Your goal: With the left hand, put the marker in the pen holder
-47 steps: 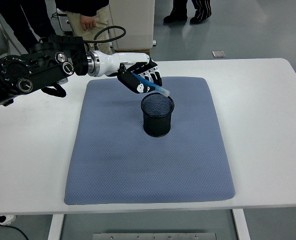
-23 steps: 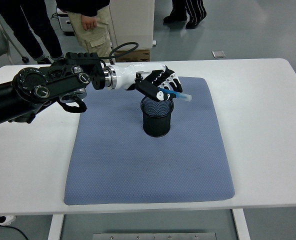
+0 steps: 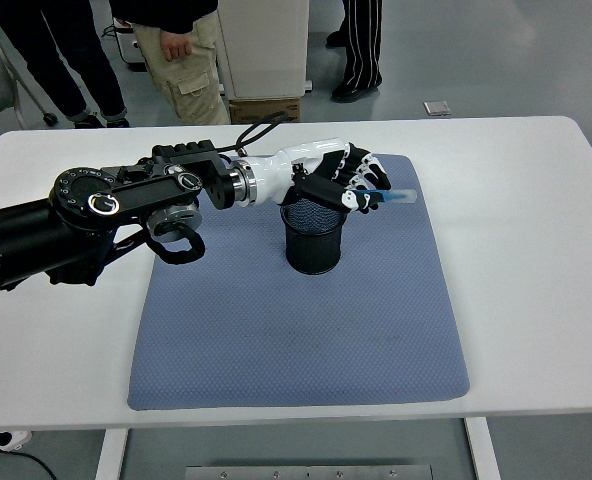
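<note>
A black mesh pen holder (image 3: 315, 237) stands upright on a blue-grey mat (image 3: 296, 300) that lies on the white desk (image 3: 536, 260). Its opening faces up, and the part of its inside that shows appears empty; the far part of its rim is covered by the hand above it.

The left hand (image 3: 338, 182), white with black fingers (image 3: 321, 190), reaches in from the left on a black arm (image 3: 106, 205) and hangs over the far rim of the pen holder. The fingers are clenched around a blue marker (image 3: 384, 198). The marker lies nearly level, its pale tip pointing right and sticking out past the fingers, over the mat just right of the holder's opening. It is outside the holder and does not touch it. The rear end of the marker is hidden inside the grasp, so its full length cannot be made out.

A black cable (image 3: 261, 128) loops up from behind the wrist.

Beyond the far edge of the desk stand people, cut off by the top of the picture: a person in tan trousers (image 3: 188, 75), dark trouser legs (image 3: 51, 60) at the upper left, and striped trousers with black shoes (image 3: 361, 50) further back. A white cabinet (image 3: 264, 45) with a cardboard box (image 3: 266, 107) at its foot stands between them.
</note>
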You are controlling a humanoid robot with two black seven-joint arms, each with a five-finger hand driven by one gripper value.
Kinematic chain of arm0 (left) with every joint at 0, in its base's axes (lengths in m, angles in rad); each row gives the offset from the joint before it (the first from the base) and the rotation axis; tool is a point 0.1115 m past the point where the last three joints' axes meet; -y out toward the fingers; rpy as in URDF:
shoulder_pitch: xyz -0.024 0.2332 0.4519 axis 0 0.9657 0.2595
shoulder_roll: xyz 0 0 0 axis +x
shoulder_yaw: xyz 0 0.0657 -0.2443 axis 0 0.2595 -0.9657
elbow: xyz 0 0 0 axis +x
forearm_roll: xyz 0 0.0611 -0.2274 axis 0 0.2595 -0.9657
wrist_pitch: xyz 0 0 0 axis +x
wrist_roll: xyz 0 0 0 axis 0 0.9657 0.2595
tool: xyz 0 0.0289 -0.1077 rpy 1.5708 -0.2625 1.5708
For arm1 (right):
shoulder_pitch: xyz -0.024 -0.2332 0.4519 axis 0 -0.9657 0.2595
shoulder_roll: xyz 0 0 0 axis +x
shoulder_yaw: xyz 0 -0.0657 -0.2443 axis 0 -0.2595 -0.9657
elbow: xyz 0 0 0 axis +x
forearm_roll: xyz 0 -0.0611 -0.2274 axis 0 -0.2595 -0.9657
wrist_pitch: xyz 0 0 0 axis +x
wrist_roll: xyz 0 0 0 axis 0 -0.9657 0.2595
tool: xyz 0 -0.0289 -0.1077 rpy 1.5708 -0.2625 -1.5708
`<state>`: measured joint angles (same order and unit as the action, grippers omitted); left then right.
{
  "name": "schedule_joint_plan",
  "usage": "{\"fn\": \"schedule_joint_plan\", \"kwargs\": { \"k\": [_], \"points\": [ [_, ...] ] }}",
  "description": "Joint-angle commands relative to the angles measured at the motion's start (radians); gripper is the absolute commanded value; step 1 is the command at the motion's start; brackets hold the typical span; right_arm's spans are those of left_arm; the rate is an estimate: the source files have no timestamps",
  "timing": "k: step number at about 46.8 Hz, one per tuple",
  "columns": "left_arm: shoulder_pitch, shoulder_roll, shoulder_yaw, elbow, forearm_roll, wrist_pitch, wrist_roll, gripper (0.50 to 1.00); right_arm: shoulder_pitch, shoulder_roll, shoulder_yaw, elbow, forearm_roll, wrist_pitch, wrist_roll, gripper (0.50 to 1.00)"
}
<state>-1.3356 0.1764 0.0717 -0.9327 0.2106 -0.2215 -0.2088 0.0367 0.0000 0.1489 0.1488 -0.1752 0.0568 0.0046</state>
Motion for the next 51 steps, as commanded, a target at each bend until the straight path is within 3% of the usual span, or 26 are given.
{"fn": "schedule_joint_plan", "kwargs": {
  "k": [1, 49, 51],
  "points": [
    [0.001, 0.0, 0.0, -0.011, -0.023, 0.005, 0.0, 0.5, -0.001, 0.0, 0.0, 0.0, 0.0, 0.0, 0.0, 1.0],
    [0.049, 0.017, 0.0, -0.009, -0.102, 0.007, -0.011, 0.5, 0.0, 0.0, 0.0, 0.0, -0.001, 0.0, 0.0, 1.0],
    [0.05, 0.018, 0.0, -0.009, -0.102, 0.005, -0.011, 0.531, 0.0, 0.0, 0.0, 0.0, 0.0, 0.0, 0.0, 1.0]
  ]
}}
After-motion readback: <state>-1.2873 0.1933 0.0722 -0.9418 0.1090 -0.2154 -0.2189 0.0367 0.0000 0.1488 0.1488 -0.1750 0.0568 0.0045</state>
